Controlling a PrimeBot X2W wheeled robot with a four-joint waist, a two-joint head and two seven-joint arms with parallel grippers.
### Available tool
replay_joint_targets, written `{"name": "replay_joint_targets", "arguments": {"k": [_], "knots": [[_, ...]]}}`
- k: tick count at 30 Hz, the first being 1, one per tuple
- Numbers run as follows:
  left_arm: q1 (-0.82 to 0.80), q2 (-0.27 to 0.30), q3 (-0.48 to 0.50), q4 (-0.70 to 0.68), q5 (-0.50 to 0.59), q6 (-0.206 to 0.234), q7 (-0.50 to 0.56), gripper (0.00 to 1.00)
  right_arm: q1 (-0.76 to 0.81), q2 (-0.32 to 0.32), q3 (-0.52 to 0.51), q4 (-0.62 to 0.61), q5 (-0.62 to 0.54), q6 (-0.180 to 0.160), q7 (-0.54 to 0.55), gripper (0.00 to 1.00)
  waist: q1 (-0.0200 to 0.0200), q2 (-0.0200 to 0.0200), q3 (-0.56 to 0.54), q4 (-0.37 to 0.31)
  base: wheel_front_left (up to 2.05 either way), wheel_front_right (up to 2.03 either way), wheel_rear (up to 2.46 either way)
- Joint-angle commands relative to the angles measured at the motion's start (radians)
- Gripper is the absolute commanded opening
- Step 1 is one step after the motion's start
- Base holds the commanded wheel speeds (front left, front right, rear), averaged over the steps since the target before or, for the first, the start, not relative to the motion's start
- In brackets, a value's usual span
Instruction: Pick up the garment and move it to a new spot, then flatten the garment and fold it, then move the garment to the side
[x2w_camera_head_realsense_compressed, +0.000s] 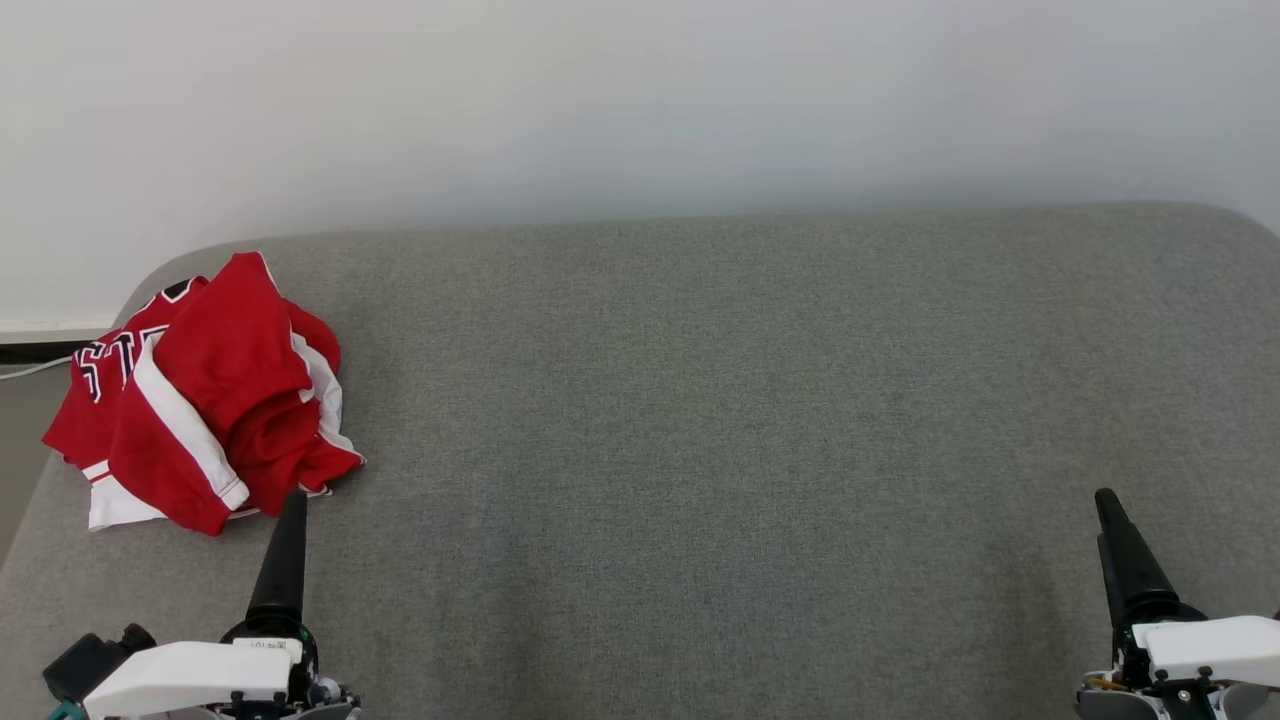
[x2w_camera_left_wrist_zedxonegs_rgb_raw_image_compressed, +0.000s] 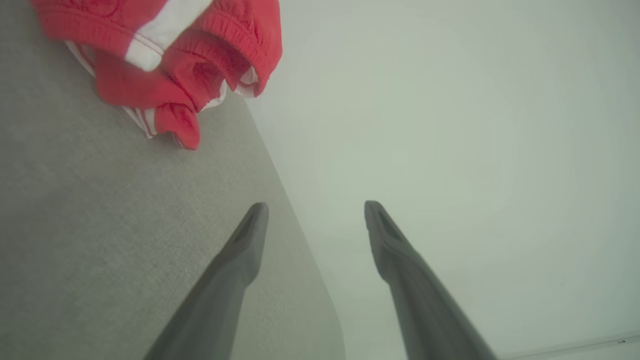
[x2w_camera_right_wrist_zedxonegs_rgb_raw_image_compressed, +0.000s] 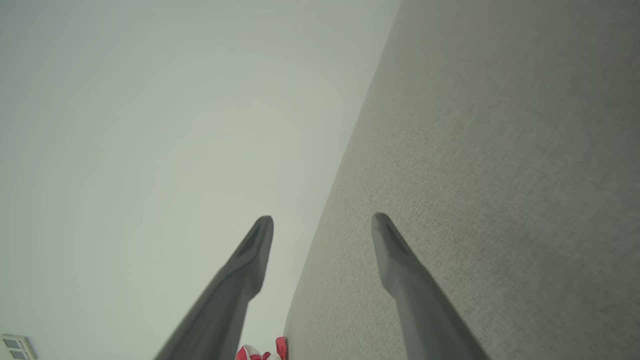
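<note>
In the head view, the garment (x2w_camera_head_realsense_compressed: 205, 400) is seen crumpled on the grey cushion (x2w_camera_head_realsense_compressed: 700, 400), just beyond the tip of the left gripper (x2w_camera_head_realsense_compressed: 292, 503) and well apart from the right gripper (x2w_camera_head_realsense_compressed: 1108, 505). In the left wrist view, the fingers are spread with nothing between them, and the heap lies ahead, to their left. It is judged soft, light and limp, so a raised fold or the banded hem is best pinched. In the right wrist view, the fingers are likewise spread and empty.

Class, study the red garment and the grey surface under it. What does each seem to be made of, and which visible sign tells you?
Red garment: probably a light synthetic sports knit, matte; it crumples softly and shows a gathered, elastic-looking hem. Grey surface: seemingly woven upholstery cloth over padding, matte; fine speckled weave, rounded corners.
</note>
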Motion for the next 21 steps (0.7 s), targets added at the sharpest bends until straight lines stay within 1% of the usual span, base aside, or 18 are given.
{"name": "replay_joint_targets", "arguments": {"k": [1, 5, 11, 21], "knots": [[-0.057, 0.017, 0.016, -0.042, 0.038, -0.004, -0.011, 1.0, -0.049, -0.025, 0.009, -0.038, -0.045, 0.0, -0.013, 1.0, -0.0001, 0.0, 0.0, 0.0, 0.0, 0.0, 0.0], [-0.06, 0.018, 0.017, -0.059, 0.114, -0.005, -0.023, 1.0, -0.058, -0.035, 0.024, -0.049, -0.123, 0.0, -0.025, 1.0, -0.0001, 0.0, -0.001, 0.0, 0.0, 0.0, 0.0], [-0.061, 0.034, 0.0, -0.068, 0.234, -0.005, -0.041, 1.0, -0.068, -0.05, 0.041, -0.059, -0.247, 0.0, -0.043, 1.0, -0.0001, 0.0, -0.004, 0.001, 0.0, 0.0, 0.0], [-0.068, 0.052, -0.022, -0.072, 0.416, -0.003, -0.07, 1.0, -0.081, -0.061, 0.061, -0.056, -0.427, 0.0, -0.072, 1.0, -0.0001, 0.0, -0.009, 0.004, 0.0, 0.0, 0.0]]}}
